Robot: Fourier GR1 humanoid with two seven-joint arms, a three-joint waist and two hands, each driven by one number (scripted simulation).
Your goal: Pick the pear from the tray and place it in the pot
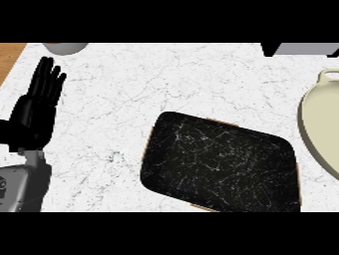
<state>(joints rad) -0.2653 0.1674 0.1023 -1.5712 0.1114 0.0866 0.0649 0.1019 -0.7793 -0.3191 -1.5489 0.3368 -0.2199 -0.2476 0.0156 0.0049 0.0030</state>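
**Left hand raised at the worktop's left side; no pear to be seen on the tray**

The left hand [36, 107] is seen at the left of the head view, above its grey forearm [14, 187], which enters from the lower edge. Its black fingers [47, 79] are held straight and close together, pointing toward the far side of the worktop [165, 79], and nothing is held in it. The right hand is not shown.

To the right of the hand, well apart from it across bare white marble, the dark tray [220, 164] is laid at a slant. Its black, white-veined surface is shown with nothing on it; the pear cannot be found there or elsewhere in the view, so its place relative to the hand cannot be told.

Further right, the cream pot [334, 129] is cut off by the view's right edge, its handle turned to the far side. Its visible inside is bare.

At the far edge a grey round object [64, 47] is partly seen behind the hand, and a grey box-like object [305, 48] lies toward the far right.
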